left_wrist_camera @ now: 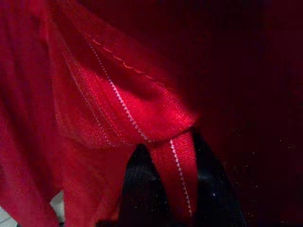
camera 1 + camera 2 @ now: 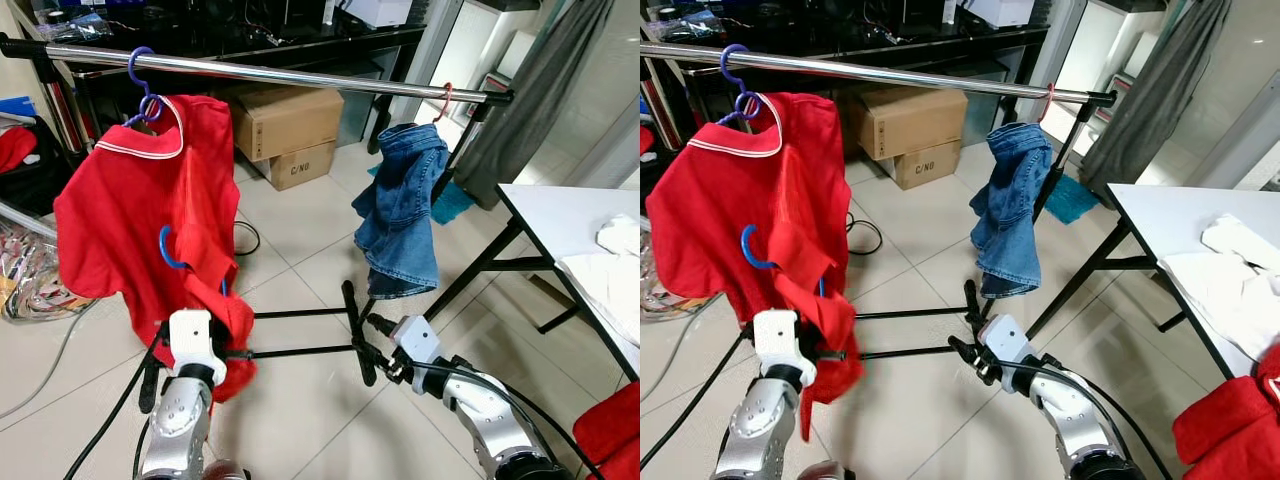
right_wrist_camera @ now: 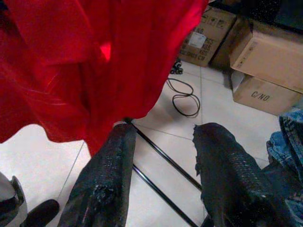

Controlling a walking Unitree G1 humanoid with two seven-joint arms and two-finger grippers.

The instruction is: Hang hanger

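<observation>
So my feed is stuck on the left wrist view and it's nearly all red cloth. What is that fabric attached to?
Observer: It's part of a red garment on a blue hanger, in front of a red shirt that hangs on a purple hanger hooked over the steel rail. The left pincer is shut on the garment.
Operator: Is anything else on that rail?
Observer: Yes, a denim garment hangs nearer the rail's right end on a red hook.
Operator: And the right arm?
Observer: The right pincer is open and holds nothing, low over the tiled floor by the rack's black base bars.
</observation>
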